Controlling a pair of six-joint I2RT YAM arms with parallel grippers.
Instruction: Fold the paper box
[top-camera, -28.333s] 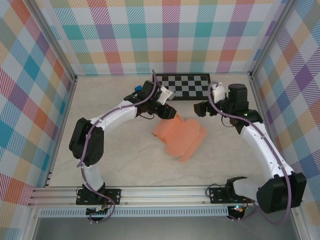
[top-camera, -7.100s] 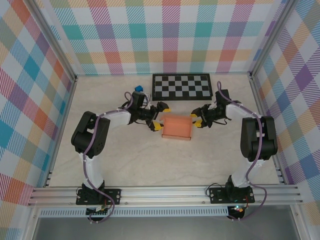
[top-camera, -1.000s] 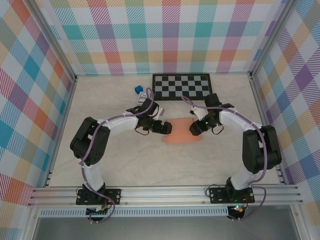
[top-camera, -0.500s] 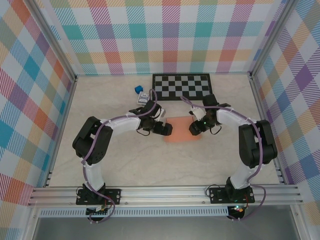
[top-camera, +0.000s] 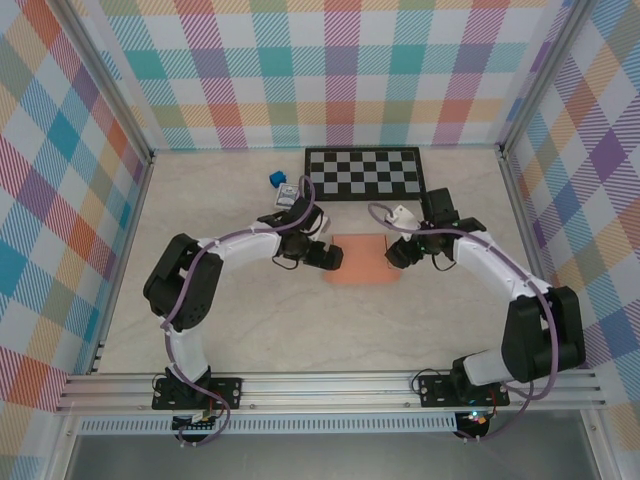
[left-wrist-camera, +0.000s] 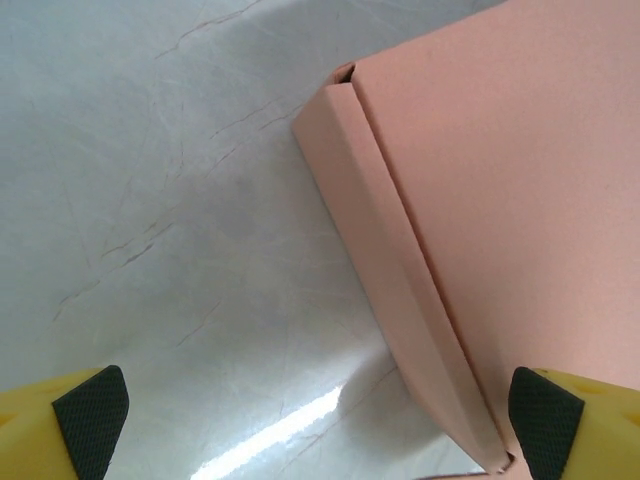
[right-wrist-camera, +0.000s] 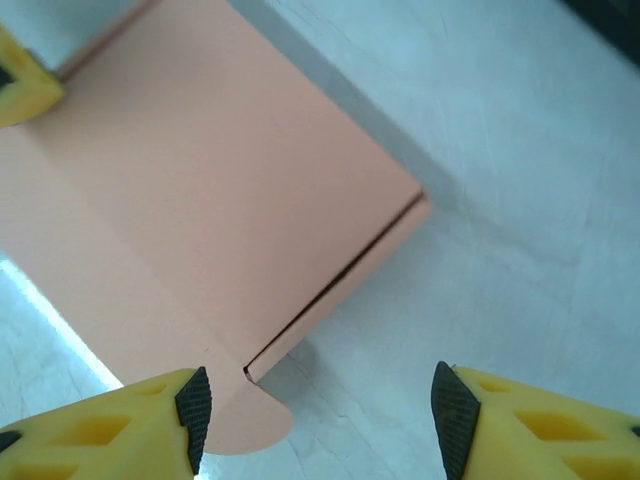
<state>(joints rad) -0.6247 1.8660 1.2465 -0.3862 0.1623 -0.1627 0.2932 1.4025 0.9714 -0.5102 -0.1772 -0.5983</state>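
Salmon-orange paper box (top-camera: 361, 259) lies flat, lid down, mid table (top-camera: 250, 320). At box's 9 o'clock, left gripper (top-camera: 337, 258) has jaws spread full wide, straddling box edge, gripping nothing. At 3 o'clock, right gripper (top-camera: 398, 256) has jaws parted over corner, no hold. Further back, blue cube (top-camera: 274, 179) at 11, checkerboard mat (top-camera: 363, 173) at 12.

Item count for the table:

- One paper box (top-camera: 362, 260), salmon-orange cardboard.
- One black-and-white checkerboard mat (top-camera: 364, 172).
- One small blue cube (top-camera: 274, 179).
- One small blue-and-white card pack (top-camera: 287, 192).
- Two robot arms: left arm (top-camera: 235, 240) and right arm (top-camera: 490, 262).
- Two grippers, one per arm: left gripper (left-wrist-camera: 318, 415) and right gripper (right-wrist-camera: 325, 402).
- Two yellow fingers (right-wrist-camera: 540, 420) per gripper, four in total.
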